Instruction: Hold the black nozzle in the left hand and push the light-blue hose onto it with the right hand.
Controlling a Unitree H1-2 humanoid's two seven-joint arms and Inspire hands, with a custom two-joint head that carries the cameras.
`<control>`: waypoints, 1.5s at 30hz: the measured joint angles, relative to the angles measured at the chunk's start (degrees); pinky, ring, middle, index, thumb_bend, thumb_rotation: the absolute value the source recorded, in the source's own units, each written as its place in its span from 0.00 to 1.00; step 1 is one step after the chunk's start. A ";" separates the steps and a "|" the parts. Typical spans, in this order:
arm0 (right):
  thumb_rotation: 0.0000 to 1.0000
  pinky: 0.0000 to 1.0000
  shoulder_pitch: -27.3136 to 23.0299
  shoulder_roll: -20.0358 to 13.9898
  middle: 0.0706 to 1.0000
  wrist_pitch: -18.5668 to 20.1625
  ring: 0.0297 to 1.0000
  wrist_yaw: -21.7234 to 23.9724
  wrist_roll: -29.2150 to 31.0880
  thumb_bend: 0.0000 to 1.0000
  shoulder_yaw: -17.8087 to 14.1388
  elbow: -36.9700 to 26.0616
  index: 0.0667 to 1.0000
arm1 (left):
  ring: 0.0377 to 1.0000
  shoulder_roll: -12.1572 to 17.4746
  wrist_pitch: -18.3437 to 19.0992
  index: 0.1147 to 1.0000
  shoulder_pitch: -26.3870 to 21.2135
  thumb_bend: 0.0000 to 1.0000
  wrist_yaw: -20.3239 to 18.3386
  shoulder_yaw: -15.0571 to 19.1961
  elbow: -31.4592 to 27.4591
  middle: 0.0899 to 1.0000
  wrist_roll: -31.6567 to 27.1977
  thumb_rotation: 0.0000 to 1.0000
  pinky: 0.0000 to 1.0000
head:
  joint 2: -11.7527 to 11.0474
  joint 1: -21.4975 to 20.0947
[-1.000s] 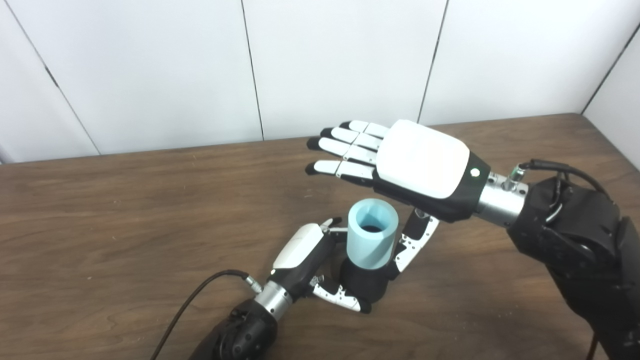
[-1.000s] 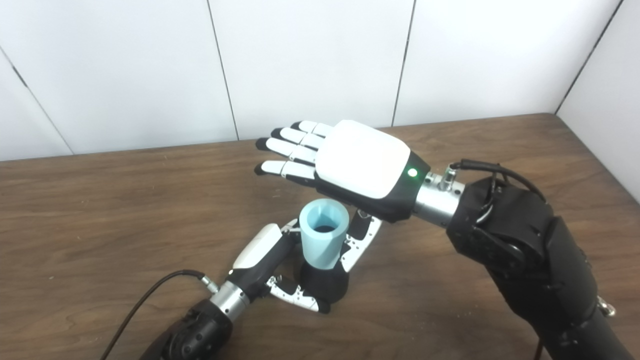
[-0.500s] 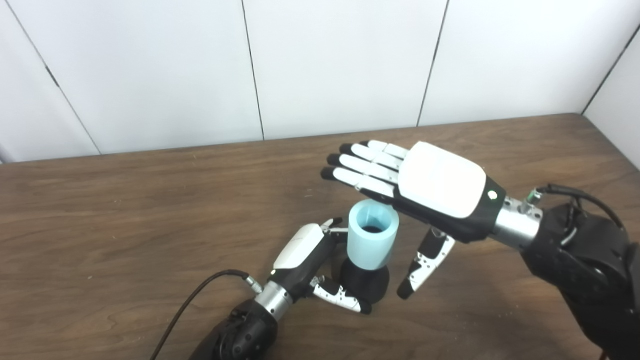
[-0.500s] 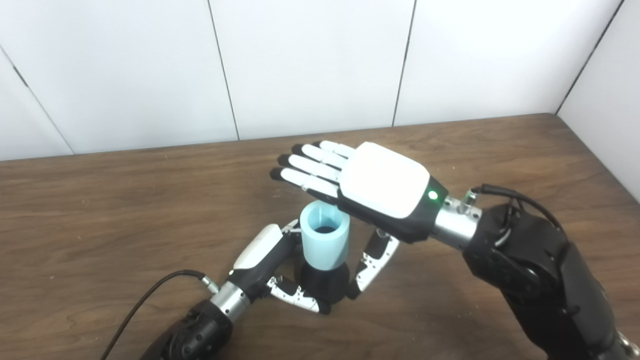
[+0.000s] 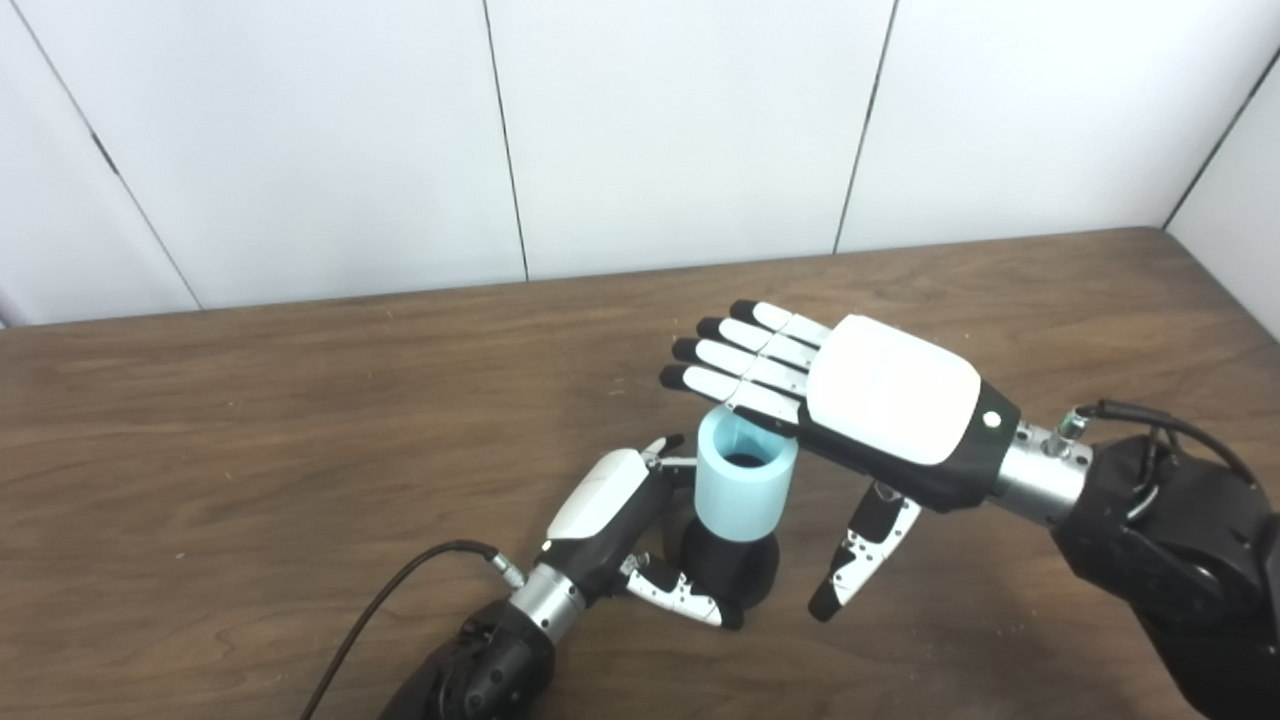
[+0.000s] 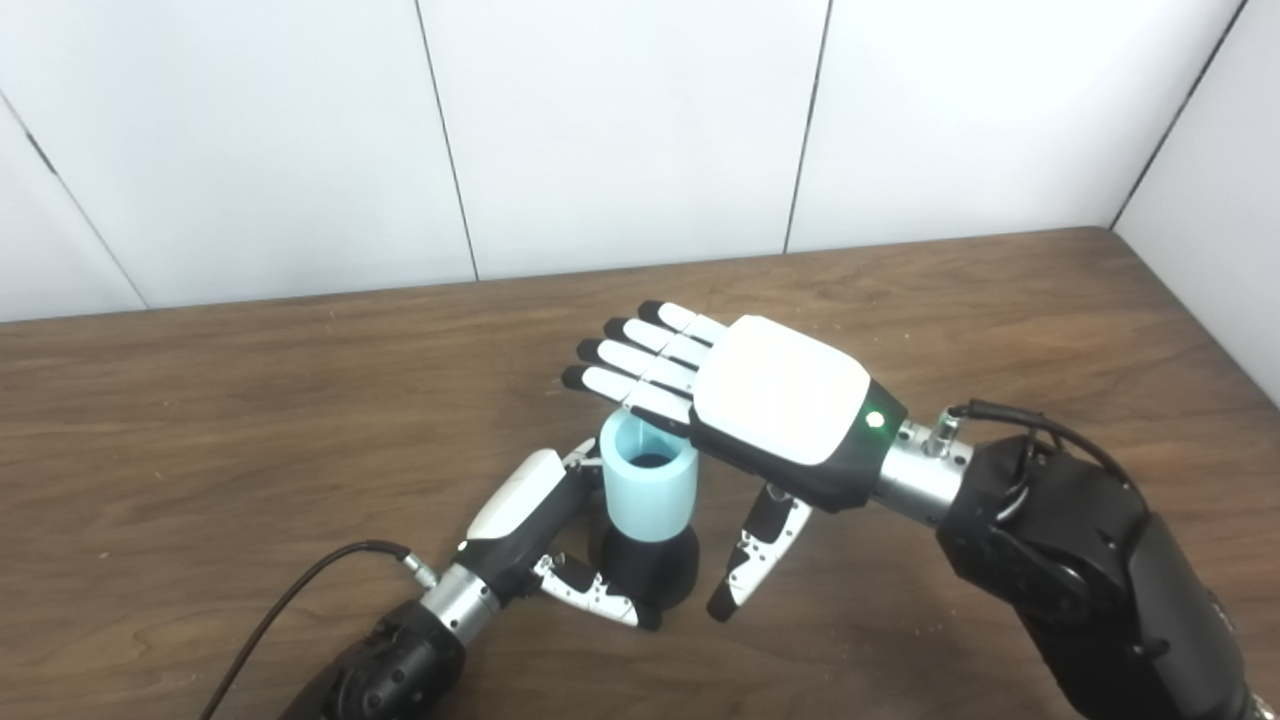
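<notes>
The black nozzle stands on the wooden table with the light-blue hose upright on top of it, open end up. My left hand is shut around the nozzle's base, thumb curled across the front and fingers behind the hose. My right hand hovers flat, palm down, just above the hose. Its fingers stretch over the hose's far rim; contact is unclear. Its thumb hangs down to the right of the nozzle, apart from it.
A black cable runs from my left wrist toward the near table edge. White wall panels close off the table's far side, and another wall stands at the right corner.
My right hand has dropped and drawn back to the right, now lying low over the hose top; its thumb has left the hose's side. The hose stayed upright.
</notes>
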 measured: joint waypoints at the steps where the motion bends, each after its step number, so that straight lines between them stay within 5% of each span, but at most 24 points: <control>1: 0.53 1.00 0.09 0.00 1.00 -0.08 1.00 0.00 -0.01 0.99 0.00 0.00 1.00 | 0.72 0.00 0.00 0.37 0.00 0.51 0.00 0.00 0.00 0.50 0.00 0.00 0.98 | 0.00 0.00; 10: 0.56 1.00 1.68 -0.76 1.00 -3.32 1.00 -0.01 0.67 0.98 0.21 1.08 1.00 | 0.72 -0.02 0.03 0.37 0.00 0.51 -0.01 0.00 0.01 0.51 0.00 0.00 0.97 | 0.09 0.00; 45: 0.53 1.00 3.57 -3.37 1.00 -3.62 1.00 -1.87 2.57 0.96 2.36 1.31 1.00 | 0.72 0.01 0.03 0.37 0.11 0.51 -0.38 -0.03 -0.27 0.51 0.00 0.00 0.97 | 0.70 0.18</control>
